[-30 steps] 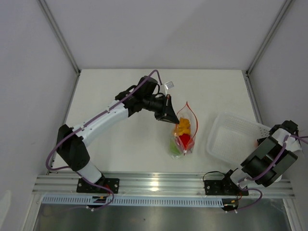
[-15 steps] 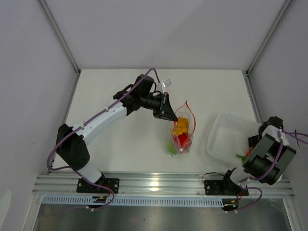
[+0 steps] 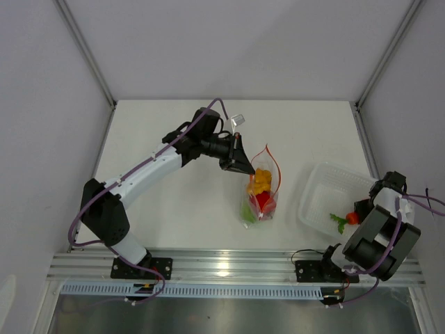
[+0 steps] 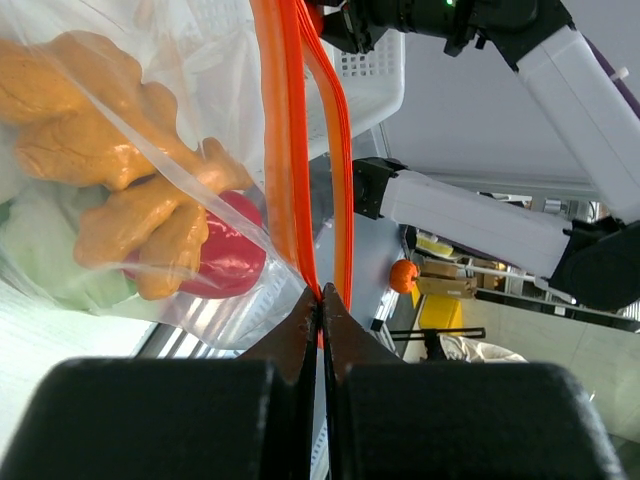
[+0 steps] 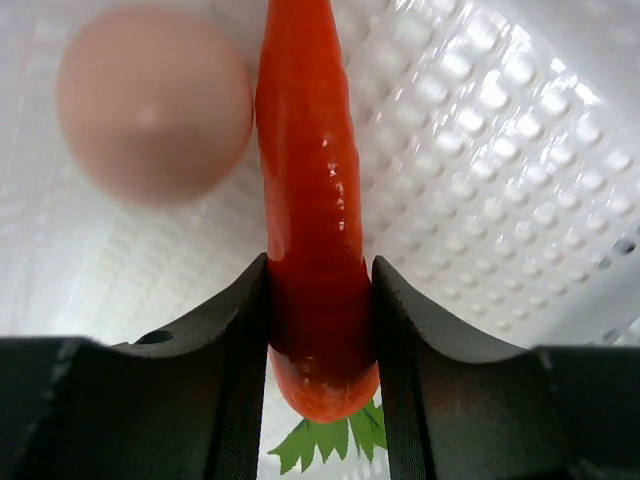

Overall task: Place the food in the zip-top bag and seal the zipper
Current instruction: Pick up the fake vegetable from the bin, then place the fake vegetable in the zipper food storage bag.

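Note:
The clear zip-top bag (image 3: 261,198) lies mid-table and holds an orange-yellow lumpy piece (image 4: 130,185), a red piece (image 4: 225,258) and a green piece (image 4: 55,270). My left gripper (image 3: 243,167) is shut on the bag's red-orange zipper (image 4: 290,150) on its left side; its closed fingertips (image 4: 321,296) pinch the strip. My right gripper (image 3: 356,218) is shut on a long red-orange toy food with green leaves (image 5: 312,200), held over the white basket (image 3: 323,191). A pink round piece (image 5: 155,105) lies in the basket below it, blurred.
The white perforated basket (image 5: 500,150) stands at the right, close to the table's right edge and the right arm's base. Grey walls with metal posts enclose the table. An aluminium rail runs along the near edge.
The right arm has moved left and now holds the red-orange piece over the basket. The left gripper has shifted slightly left, taking the bag with it.

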`<control>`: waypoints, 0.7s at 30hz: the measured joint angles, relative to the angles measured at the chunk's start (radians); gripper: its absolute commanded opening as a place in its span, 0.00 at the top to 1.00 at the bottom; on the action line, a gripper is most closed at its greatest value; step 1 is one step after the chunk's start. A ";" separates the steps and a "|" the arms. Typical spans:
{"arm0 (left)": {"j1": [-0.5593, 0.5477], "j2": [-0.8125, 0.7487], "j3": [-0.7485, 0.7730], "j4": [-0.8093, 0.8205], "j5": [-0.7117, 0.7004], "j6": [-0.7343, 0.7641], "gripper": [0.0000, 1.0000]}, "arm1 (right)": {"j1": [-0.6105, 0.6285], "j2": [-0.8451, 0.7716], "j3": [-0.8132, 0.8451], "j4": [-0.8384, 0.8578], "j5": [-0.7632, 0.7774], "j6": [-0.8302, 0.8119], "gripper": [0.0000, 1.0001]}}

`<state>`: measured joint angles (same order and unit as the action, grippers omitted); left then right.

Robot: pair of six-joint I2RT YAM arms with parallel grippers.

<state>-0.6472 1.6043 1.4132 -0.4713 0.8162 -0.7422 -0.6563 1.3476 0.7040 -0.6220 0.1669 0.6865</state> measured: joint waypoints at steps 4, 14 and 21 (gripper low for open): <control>0.000 -0.001 0.000 0.000 -0.001 -0.001 0.99 | 0.033 -0.117 0.000 -0.073 -0.056 0.003 1.00; 0.000 -0.009 -0.004 -0.002 -0.010 -0.001 0.99 | 0.172 -0.341 0.241 -0.277 -0.156 0.054 1.00; 0.000 -0.017 -0.007 -0.003 -0.029 -0.001 0.99 | 0.598 -0.291 0.446 -0.288 -0.205 0.055 1.00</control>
<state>-0.6472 1.5871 1.4063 -0.4747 0.7868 -0.7433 -0.0586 1.0569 1.1496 -0.9100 -0.0383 0.7414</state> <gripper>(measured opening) 0.005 0.426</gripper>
